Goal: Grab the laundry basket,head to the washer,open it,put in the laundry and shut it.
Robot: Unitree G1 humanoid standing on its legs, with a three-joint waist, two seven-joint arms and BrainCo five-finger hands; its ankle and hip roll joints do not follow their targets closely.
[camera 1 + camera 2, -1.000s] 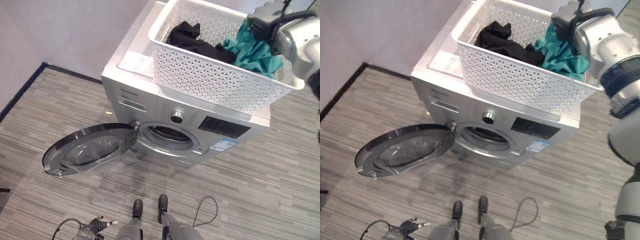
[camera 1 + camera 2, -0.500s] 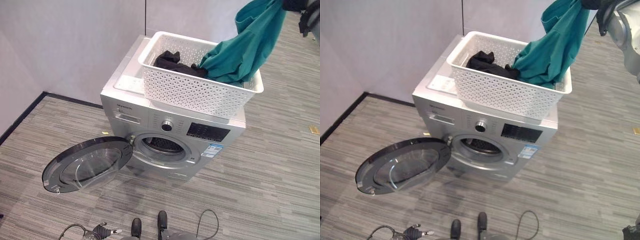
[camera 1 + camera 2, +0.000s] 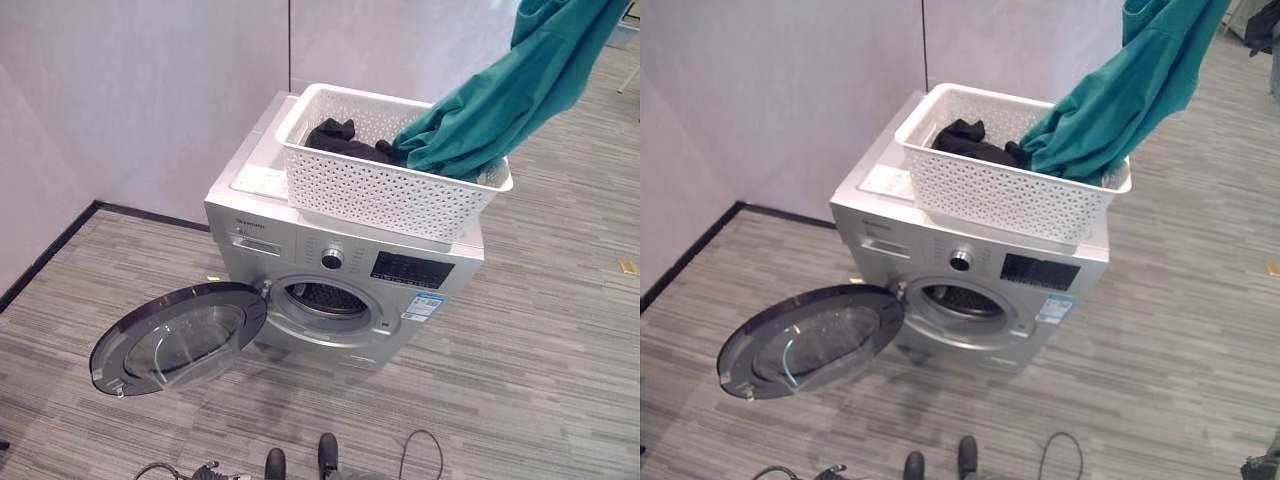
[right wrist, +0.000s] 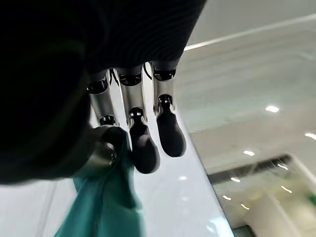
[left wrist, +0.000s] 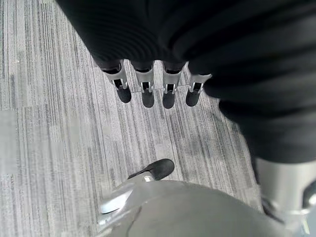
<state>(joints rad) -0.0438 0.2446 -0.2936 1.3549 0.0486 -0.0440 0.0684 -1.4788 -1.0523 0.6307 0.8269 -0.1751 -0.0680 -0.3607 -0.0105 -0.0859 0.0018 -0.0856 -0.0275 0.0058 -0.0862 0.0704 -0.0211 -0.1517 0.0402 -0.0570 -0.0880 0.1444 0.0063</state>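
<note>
1. Right wrist view: our right hand (image 4: 133, 133) pinches the teal garment (image 3: 500, 110), hoisted above the white laundry basket (image 3: 380, 190) atop the washer (image 3: 300, 240)
2. Washer door (image 3: 175, 335) hangs open
3. Left hand (image 5: 153, 89) idle, fingers straight

Your right hand (image 4: 133, 133) is raised high above the silver front-loading washing machine (image 3: 340, 290), thumb and fingers pinched on the teal cloth garment (image 3: 500, 100), which hangs from the grip. Your left hand (image 5: 153, 91) hangs low over the floor well apart from the washing machine, fingers straight and relaxed, holding nothing.
</note>
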